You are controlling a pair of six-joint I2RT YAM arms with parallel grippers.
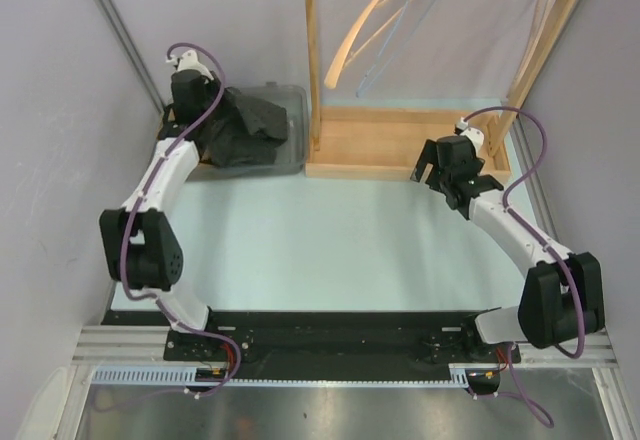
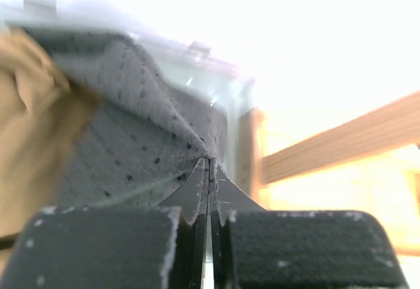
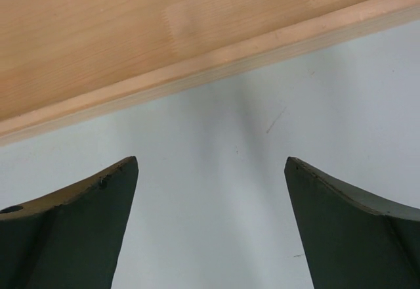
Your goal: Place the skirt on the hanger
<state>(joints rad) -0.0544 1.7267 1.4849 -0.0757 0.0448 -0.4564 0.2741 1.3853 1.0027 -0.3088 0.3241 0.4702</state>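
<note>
Pale table [image 1: 330, 230], grey walls [image 1: 50, 110]. Far left: skirt [image 1: 245, 130] in clear bin [image 1: 292, 100], left gripper [image 2: 209, 165] clamped tight on it. Broad table between arms. Right: wooden rack [image 1: 370, 145], hanger [image 1: 385, 20] above; right gripper [image 3: 210, 167] spread wide, empty, at rack's front edge.

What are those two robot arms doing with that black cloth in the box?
The left gripper is pinched shut on the dark skirt, which it is lifting out of the clear bin at the far left. The right gripper is open and empty, over the table beside the wooden rack. The hanger hangs on that rack with nothing on it yet.
</note>
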